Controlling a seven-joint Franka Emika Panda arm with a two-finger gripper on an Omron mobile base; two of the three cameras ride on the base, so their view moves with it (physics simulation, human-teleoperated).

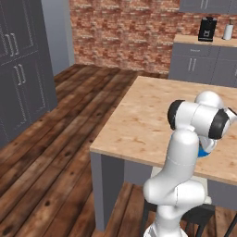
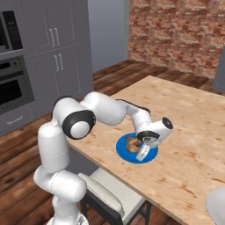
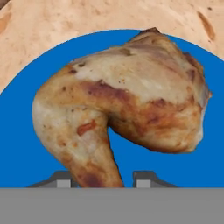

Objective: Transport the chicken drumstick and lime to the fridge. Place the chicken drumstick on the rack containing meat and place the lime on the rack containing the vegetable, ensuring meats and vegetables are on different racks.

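Observation:
The chicken drumstick [image 3: 127, 100], lumpy and golden-brown, lies on a blue plate [image 3: 26, 144] near the front edge of the wooden island counter [image 2: 184, 114]. My gripper [image 3: 103, 179] is down at the plate, its jaws drawn in around the drumstick's narrow leg end. The left fingertip [image 3: 61, 178] is against the meat, and a thin strip of blue still shows before the right one. From the right base view the gripper [image 2: 143, 151] reaches down over the drumstick [image 2: 131, 144] on the plate [image 2: 151, 157]. The lime and the fridge are out of view.
A padded stool [image 2: 103, 193] stands under the counter's front edge beside my base. A pale round object [image 2: 217, 204] sits at the counter's near right corner. Grey cabinets with a wall oven [image 2: 13, 88] line the left wall. A coffee machine [image 1: 207, 28] stands on the back counter.

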